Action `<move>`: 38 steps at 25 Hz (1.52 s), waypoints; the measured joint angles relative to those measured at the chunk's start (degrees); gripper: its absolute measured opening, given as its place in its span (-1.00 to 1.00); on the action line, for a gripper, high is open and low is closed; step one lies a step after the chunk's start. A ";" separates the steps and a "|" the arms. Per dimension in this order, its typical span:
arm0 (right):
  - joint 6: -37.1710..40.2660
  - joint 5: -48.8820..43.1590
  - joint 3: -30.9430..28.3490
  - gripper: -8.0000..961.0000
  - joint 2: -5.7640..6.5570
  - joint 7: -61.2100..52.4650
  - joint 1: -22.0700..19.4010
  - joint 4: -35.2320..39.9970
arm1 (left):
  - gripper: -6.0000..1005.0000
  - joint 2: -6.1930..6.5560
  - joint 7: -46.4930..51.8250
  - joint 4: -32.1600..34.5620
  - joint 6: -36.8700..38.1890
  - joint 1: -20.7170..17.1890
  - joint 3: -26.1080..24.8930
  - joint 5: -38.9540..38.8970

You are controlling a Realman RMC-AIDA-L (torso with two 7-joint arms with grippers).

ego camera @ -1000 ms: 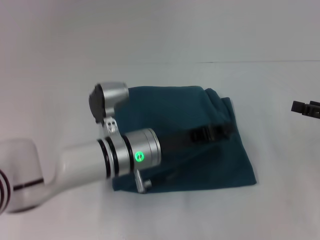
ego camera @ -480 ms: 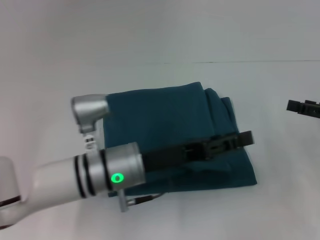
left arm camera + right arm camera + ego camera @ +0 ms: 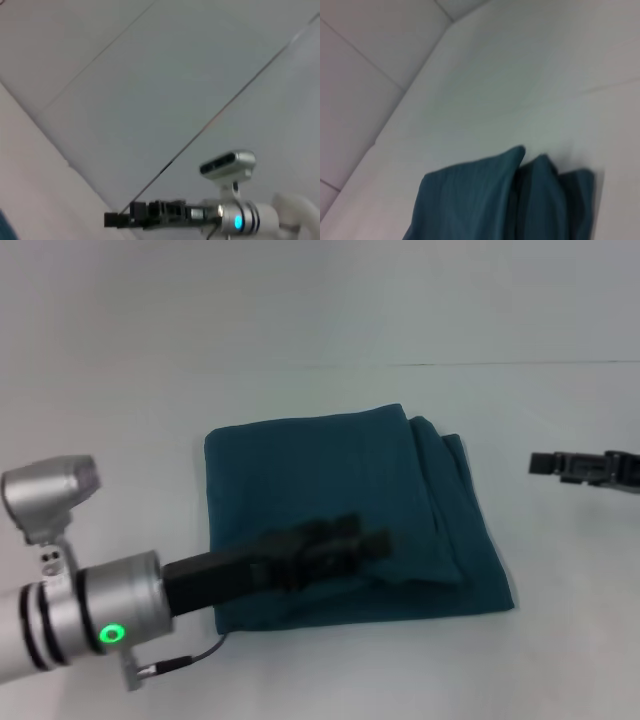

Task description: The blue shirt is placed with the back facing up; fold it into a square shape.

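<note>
the left gripper [image 3: 375, 542] hangs blurred over the lower middle of the frame, above the shirt's near half; whether its fingers are parted or closed cannot be told. beneath it the blue shirt [image 3: 330, 470] lies folded into a rough square at centre on the white table [image 3: 300, 310]. the right gripper [image 3: 540, 463] hovers at right edge, well apart from the cloth, its state unclear.
</note>
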State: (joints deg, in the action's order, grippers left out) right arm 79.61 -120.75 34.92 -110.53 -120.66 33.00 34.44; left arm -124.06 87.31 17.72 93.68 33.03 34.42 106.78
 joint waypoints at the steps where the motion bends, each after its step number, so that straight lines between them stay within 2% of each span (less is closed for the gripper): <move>1: -0.32 -0.47 0.95 0.89 0.22 -1.11 0.74 -0.94 | 0.63 0.03 -0.83 2.15 0.43 -1.06 1.68 -0.02; 4: -2.30 -3.14 2.53 0.89 0.18 -3.40 3.45 -3.82 | 0.80 0.09 -4.11 7.60 0.95 -3.59 6.68 -0.02; 5: -2.65 -3.90 2.65 0.89 -0.11 -3.67 4.23 -4.48 | 0.86 0.11 -5.44 9.32 1.06 -4.59 8.48 0.03; 8: -4.08 -4.92 2.85 0.89 -1.46 -4.13 6.30 -5.85 | 0.86 0.16 -8.16 12.72 1.23 -5.98 10.92 0.90; 16: -10.95 -4.98 6.94 0.88 -5.03 -6.15 9.37 -6.42 | 0.85 0.14 -10.87 16.41 1.12 -6.24 11.55 5.46; 21: -15.22 -4.97 8.75 0.88 -6.58 -6.17 10.61 -7.09 | 0.85 0.28 -10.89 17.60 1.14 -6.10 11.37 5.48; 29: -17.54 -4.97 9.51 0.80 -7.75 -6.19 11.43 -7.20 | 0.85 0.47 -10.92 18.11 1.40 -6.09 11.37 5.78; 38: -19.97 -4.90 9.62 0.64 -8.37 -5.76 12.23 -8.40 | 0.84 0.49 -10.94 18.14 1.03 -6.27 11.20 5.81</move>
State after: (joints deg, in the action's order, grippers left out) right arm 59.64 -125.65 44.54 -118.90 -126.42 45.23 26.04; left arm -123.57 76.37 35.86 94.71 26.76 45.61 112.59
